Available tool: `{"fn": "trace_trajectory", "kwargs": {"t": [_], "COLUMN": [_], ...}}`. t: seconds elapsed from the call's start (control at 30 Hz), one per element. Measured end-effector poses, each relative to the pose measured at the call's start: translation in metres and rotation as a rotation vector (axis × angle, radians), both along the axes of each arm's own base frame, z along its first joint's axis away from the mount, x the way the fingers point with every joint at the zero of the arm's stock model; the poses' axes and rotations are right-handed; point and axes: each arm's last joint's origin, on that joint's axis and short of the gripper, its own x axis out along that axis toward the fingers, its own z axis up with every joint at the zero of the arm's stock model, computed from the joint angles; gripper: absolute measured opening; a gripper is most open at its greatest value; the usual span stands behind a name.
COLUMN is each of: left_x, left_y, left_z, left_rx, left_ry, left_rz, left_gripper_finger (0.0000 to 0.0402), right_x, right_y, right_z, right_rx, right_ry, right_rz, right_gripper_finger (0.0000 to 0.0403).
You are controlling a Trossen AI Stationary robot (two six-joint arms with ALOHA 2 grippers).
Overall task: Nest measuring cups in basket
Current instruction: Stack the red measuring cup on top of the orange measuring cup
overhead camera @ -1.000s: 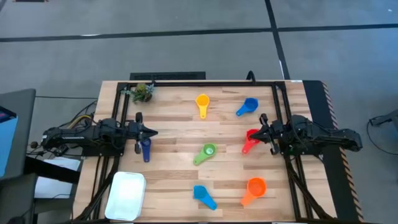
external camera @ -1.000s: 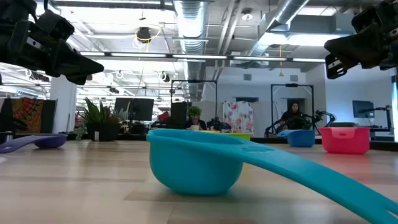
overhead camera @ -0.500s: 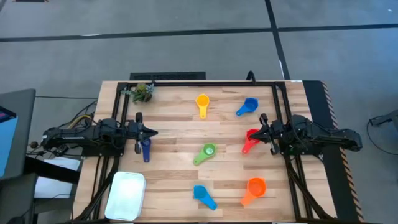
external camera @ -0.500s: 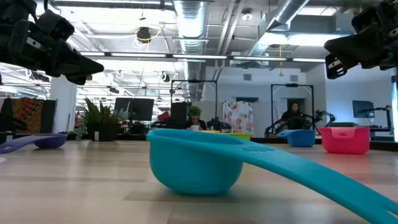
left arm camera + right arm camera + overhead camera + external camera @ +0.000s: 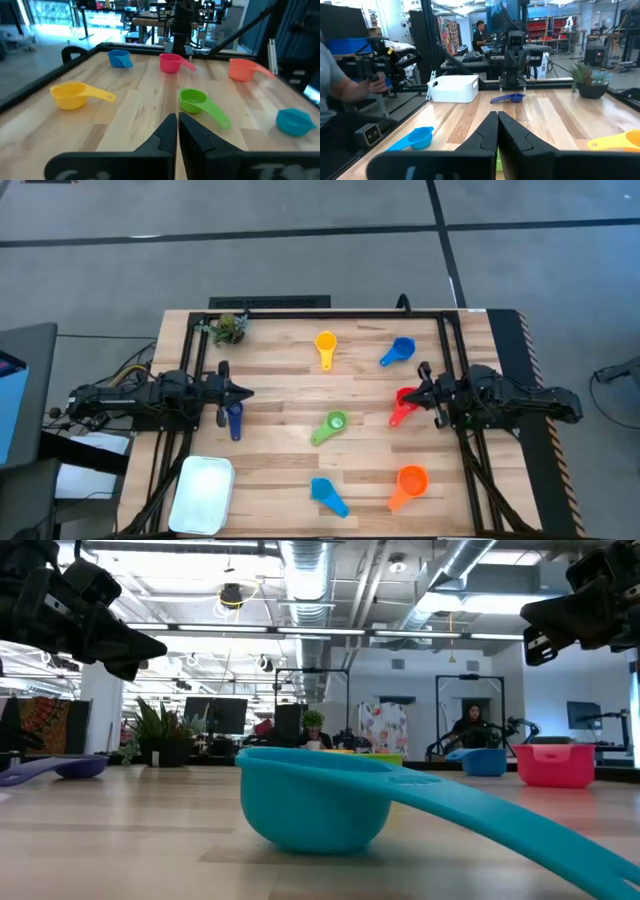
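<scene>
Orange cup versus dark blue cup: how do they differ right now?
The orange cup lies in the open near the table's front right, well clear of both arms; the dark blue cup lies right under the left claw. The orange cup looks larger, with a wide round bowl; the dark blue cup looks small and slim. Both rest on the wood, outside the basket.

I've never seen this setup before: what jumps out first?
Bright measuring cups lie scattered over the wooden table: yellow, blue, red, green, orange and light blue. The white basket sits empty at the near left corner. Both arms hover at the table's sides, jaws shut.
</scene>
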Motion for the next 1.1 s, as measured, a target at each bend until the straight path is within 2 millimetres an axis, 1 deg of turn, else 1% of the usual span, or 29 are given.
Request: {"fn": "trace_trajectory", "kwargs": {"t": [0.23,0.3,0.37,0.43,0.53,0.57,0.63,0.73,0.87,0.97,1.1], "left_x": [0.0,0.0,-0.001,-0.001,-0.002,-0.002,-0.002,-0.002,-0.004,-0.004,-0.005], "left_y": [0.002,0.002,0.003,0.005,0.007,0.007,0.008,0.009,0.011,0.012,0.014], "left_z": [0.002,0.002,0.003,0.003,0.004,0.004,0.004,0.004,0.005,0.005,0.005], "left_rx": [-0.047,-0.036,-0.013,0.009,0.05,0.065,0.09,0.118,0.136,0.129,0.117], "left_ry": [-0.031,-0.03,-0.03,-0.028,-0.026,-0.023,-0.016,-0.009,-0.003,-0.002,-0.003], "left_rz": [0.072,0.081,0.115,0.177,0.251,0.266,0.274,0.306,0.401,0.456,0.521], "left_gripper_finger": [0.0006,0.0006,0.0006,0.0006,0.0006,0.0006,0.0006,0.0006,0.0006,0.0006,0.0006], "right_x": [-0.001,-0.001,-0.001,-0.001,-0.001,-0.002,-0.003,-0.004,-0.005,-0.006,-0.005], "right_y": [0.0,0.0,-0.001,-0.005,-0.014,-0.018,-0.022,-0.028,-0.035,-0.043,-0.05], "right_z": [0.007,0.007,0.007,0.006,0.001,-0.001,-0.003,-0.004,-0.004,-0.007,-0.011], "right_rx": [0.151,0.209,0.224,0.23,0.249,0.229,0.176,0.168,0.176,0.224,0.254], "right_ry": [-0.055,-0.044,-0.041,-0.051,-0.027,-0.019,0.002,0.021,0.051,0.081,0.121], "right_rz": [0.009,0.015,-0.007,-0.135,-0.431,-0.526,-0.627,-0.668,-0.721,-0.796,-0.792], "right_gripper_finger": [0.0036,0.0038,0.0038,0.0037,0.0032,0.003,0.003,0.0036,0.0055,0.0071,0.0096]}}
